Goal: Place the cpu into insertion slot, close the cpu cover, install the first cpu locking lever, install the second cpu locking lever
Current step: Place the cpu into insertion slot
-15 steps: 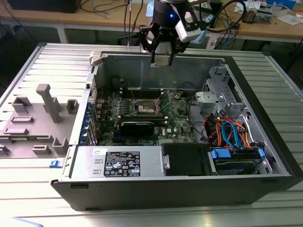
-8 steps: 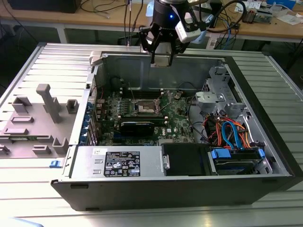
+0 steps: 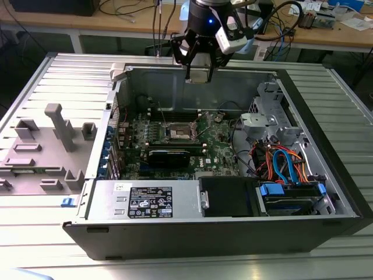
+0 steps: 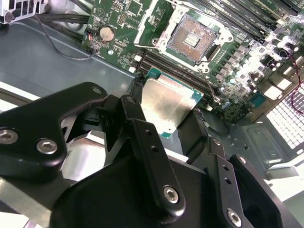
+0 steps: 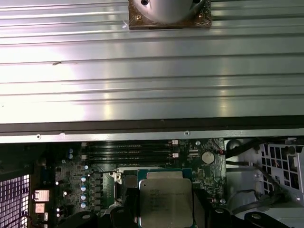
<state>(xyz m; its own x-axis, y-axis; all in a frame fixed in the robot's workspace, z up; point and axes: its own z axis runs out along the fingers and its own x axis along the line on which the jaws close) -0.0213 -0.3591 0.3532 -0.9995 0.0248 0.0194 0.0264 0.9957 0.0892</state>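
Ribbed worktop (image 3: pixel 35 76) bears the open computer case (image 3: pixel 204 236); the arm (image 3: pixel 207 20) hovers above, jaws clenched on the faintly printed cpu (image 5: pixel 165 202).

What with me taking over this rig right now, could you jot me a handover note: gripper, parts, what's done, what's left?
Gripper: shut on the cpu, up in the air above the back wall of the open computer case in the exterior view.
Insertion slot: on the motherboard, empty, contact field bare. The cpu is well apart from it.
Done: cpu picked up and in the grip.
Left: cpu not yet seated in the slot. The cpu cover and both locking levers are not yet closed over a chip.
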